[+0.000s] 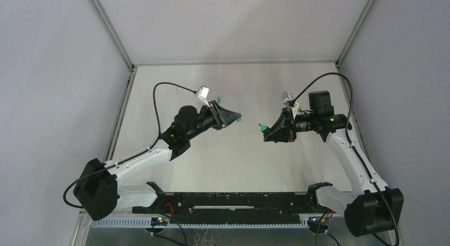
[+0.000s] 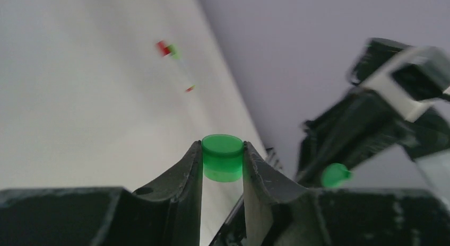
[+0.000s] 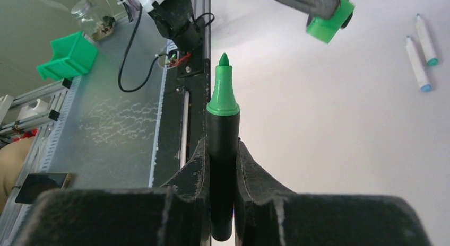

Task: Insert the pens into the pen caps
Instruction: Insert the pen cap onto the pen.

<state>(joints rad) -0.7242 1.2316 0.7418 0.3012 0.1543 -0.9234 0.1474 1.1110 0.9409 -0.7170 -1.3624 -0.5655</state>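
Seen from above, both arms are lifted over the table [image 1: 239,166] and face each other. The left claw [image 1: 235,118] is clamped on a chunky green cap [image 1: 240,119], which points to about 3 o'clock. The right claw [image 1: 268,132] is clamped on a black marker [image 1: 261,126], whose green tip points to about 10 o'clock. Cap and tip are near but apart. The tip lies slightly lower in the picture, so they do not look lined up.

In the left wrist view the cap sits squeezed between the two fingers. I cannot tell which end is its open one. At 4 o'clock the marker tip is only a blurred green spot. At 11 o'clock some small red and green things [image 2: 167,48] are too blurred to name.

In the right wrist view the marker points to 12 o'clock and is gripped on its black barrel. The cap at 1 o'clock is partly covered by the left claw. Two white pens [image 3: 419,58] lie on the table at 2 o'clock.

I think the danger is an off-axis meeting. If the tip hits the cap's rim, the push may slide the marker back through the fingers. It may also twist the cap out of its grip.
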